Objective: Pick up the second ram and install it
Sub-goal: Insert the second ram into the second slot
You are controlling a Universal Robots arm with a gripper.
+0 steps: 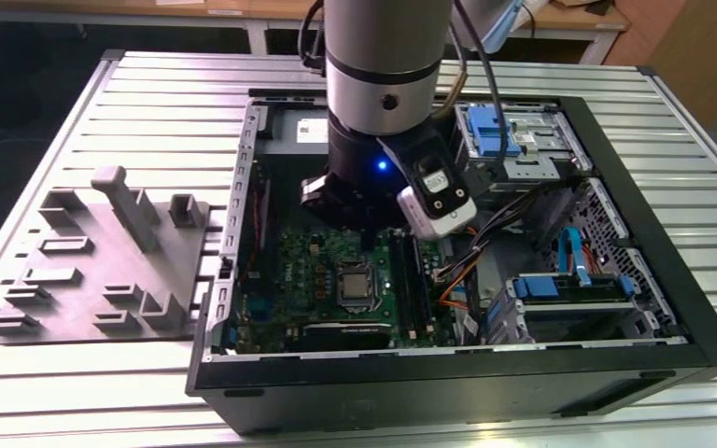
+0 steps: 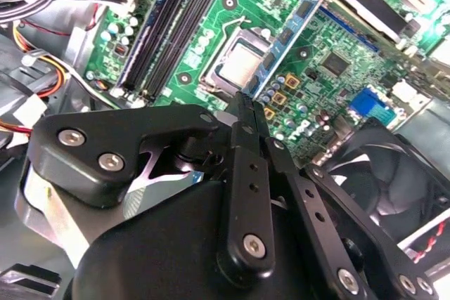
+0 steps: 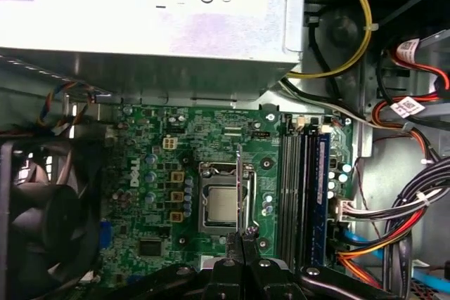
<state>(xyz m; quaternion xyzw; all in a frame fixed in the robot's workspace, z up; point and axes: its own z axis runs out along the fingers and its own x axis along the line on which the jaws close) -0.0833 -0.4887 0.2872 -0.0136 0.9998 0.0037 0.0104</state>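
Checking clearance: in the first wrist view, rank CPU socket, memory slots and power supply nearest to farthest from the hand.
1. CPU socket, just beyond the hand.
2. Memory slots, beside the socket, toward the cables.
3. Power supply, past the board's far edge.

Green motherboard (image 3: 140, 152), blue-green second ram (image 2: 290, 36) (dark chips), black end effector (image 2: 243, 107), grey fixture (image 1: 97, 280)

The end effector (image 2: 244, 101) pinches the second ram (image 2: 290, 33) above the green motherboard (image 2: 351, 40), near its processor socket (image 2: 239, 61).
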